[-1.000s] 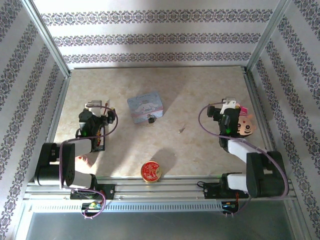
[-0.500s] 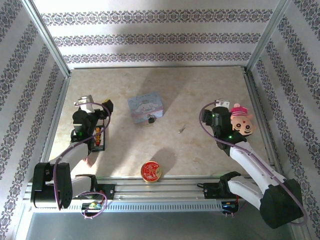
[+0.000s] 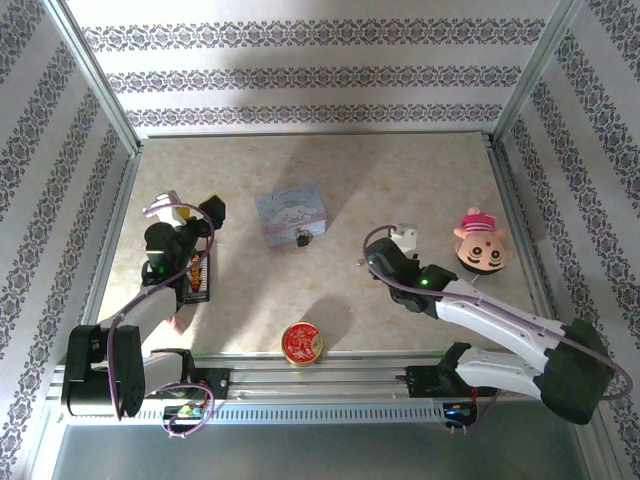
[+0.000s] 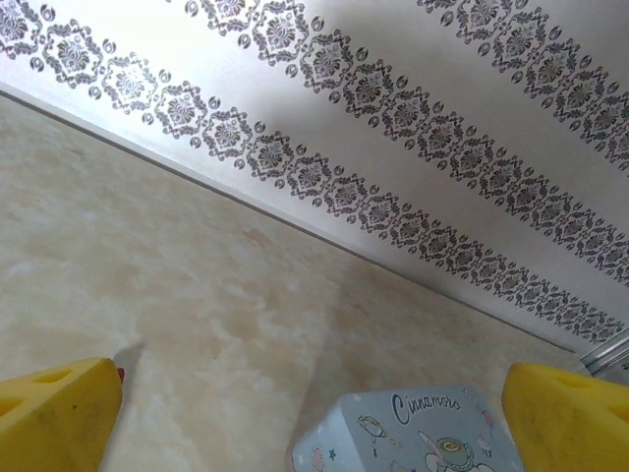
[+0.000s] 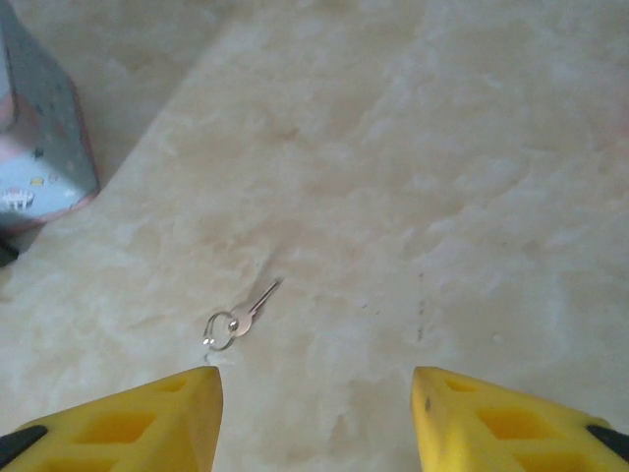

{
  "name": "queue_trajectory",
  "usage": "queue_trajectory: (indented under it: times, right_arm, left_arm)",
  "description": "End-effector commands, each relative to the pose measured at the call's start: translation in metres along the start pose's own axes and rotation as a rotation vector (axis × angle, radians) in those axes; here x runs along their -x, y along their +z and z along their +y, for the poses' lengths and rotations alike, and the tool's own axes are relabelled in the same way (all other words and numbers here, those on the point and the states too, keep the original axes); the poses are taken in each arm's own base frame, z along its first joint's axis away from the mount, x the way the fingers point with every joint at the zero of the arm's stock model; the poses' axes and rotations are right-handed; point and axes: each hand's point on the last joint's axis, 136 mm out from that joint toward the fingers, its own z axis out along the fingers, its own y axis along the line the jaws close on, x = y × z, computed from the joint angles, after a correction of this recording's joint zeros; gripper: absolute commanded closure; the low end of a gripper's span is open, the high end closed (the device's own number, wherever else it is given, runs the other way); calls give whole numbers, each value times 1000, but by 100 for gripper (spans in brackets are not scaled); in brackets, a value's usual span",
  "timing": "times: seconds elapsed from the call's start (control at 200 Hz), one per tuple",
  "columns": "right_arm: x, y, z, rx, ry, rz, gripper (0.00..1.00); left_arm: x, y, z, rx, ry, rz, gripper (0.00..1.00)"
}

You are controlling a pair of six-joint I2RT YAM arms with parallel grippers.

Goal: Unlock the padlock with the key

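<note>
The key [image 5: 241, 317], thin and silvery with a small ring, lies flat on the marble table top, just ahead of my right gripper's left fingertip. My right gripper [image 5: 314, 385] hovers over it, open, its yellow fingers [image 5: 147, 423] apart with nothing between them. From above, the right gripper [image 3: 373, 253] sits mid-table. The tiny dark padlock [image 3: 301, 239] hangs at the front of the pastel-blue box [image 3: 290, 212]. My left gripper [image 3: 195, 215] stands left of that box, wide open and empty [image 4: 313, 379]; the box's corner [image 4: 413, 438] shows between its fingers.
A round red-and-gold tin [image 3: 302, 343] sits near the front edge. A pink doll head [image 3: 482, 245] lies at the right. A black rack with orange pieces [image 3: 197, 277] lies under the left arm. Patterned walls enclose the table.
My right arm has swung left from beside the doll head to above the key, and its jaws have narrowed. The left wrist turned noticeably, then held still.
</note>
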Motion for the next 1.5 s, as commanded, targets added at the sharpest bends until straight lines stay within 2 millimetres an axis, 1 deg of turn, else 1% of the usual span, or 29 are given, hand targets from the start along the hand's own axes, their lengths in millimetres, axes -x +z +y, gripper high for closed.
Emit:
queue_trajectory:
  times: [0.0, 0.09, 0.205, 0.31, 0.51, 0.645, 0.73, 0.9, 1.134, 1.334, 1.494]
  right_arm:
    - [0, 0, 21, 0, 51, 38, 49]
    - [-6, 8, 33, -19, 37, 90, 49]
    - [-12, 21, 41, -61, 14, 138, 49]
    - [-15, 34, 44, -100, 5, 187, 49]
    - [-22, 58, 50, -130, -3, 247, 58]
    - [-27, 72, 49, -157, -22, 278, 62]
    - [-30, 80, 50, -163, -26, 298, 63]
    - [-36, 91, 49, -175, -31, 320, 64]
    - [-47, 105, 51, -177, -25, 352, 67]
    - [-53, 110, 50, -180, -25, 370, 67]
    - [-57, 113, 47, -189, -27, 379, 68]
  left_arm:
    - [2, 1, 1, -6, -34, -26, 1]
    - [-5, 5, 2, -12, -52, 0, 1]
    - [-12, 12, 2, -24, -69, 32, 1]
    - [-16, 15, 1, -45, -75, 37, 1]
    - [-16, 15, -1, -90, -74, -8, 1]
    - [-22, 18, 1, -77, -87, 32, 1]
    - [-22, 18, 0, -76, -80, 35, 1]
    - [-16, 17, 1, -63, -67, 16, 1]
    - [-16, 14, 4, -33, -48, 22, 1]
    - [-10, 9, 8, 10, -25, 13, 1]
    - [-9, 7, 12, 42, -29, 26, 1]
